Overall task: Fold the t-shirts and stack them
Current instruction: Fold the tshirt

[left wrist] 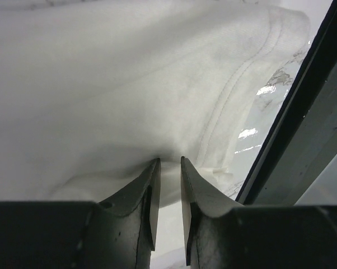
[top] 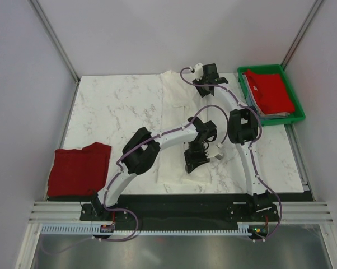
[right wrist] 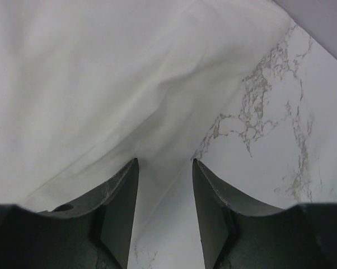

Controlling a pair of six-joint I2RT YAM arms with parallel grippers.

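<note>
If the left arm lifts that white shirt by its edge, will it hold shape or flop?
Probably flop: the white t-shirt puckers into soft folds under the left gripper, so the rest should hang limp. It looks thin and likely light. Pushed across the marble table, it would probably bunch, as its creases suggest.

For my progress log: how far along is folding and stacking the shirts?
Done: one folded red shirt lies at the table's near left corner. In hand: the white shirt is spread mid-table; the left gripper is part open at its cloth, the right gripper is open at its far edge. Left: fold it and stack it. The tray holds more shirts, a red one on top; whether those are done is unclear.
</note>
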